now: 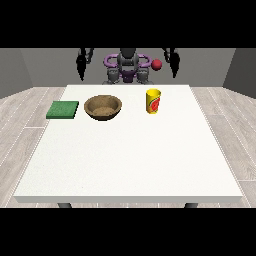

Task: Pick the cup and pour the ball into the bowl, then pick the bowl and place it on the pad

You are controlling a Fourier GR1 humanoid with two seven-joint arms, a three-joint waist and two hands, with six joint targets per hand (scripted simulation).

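One cup [153,101], one bowl [103,107], one pad [63,109], one ball [157,64]; each raised hand's [81,64] [174,61] finger state is indiscernible.

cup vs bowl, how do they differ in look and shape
The cup is yellow with a red mark, tall and narrow; the bowl is brown, low and wide. The cup stands nearer the view's right, the bowl left of it, beside the green pad. Both stand upright on the white table, untouched by either hand.

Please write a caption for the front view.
Yellow cup, wooden bowl and green pad on white table; red ball above cup.
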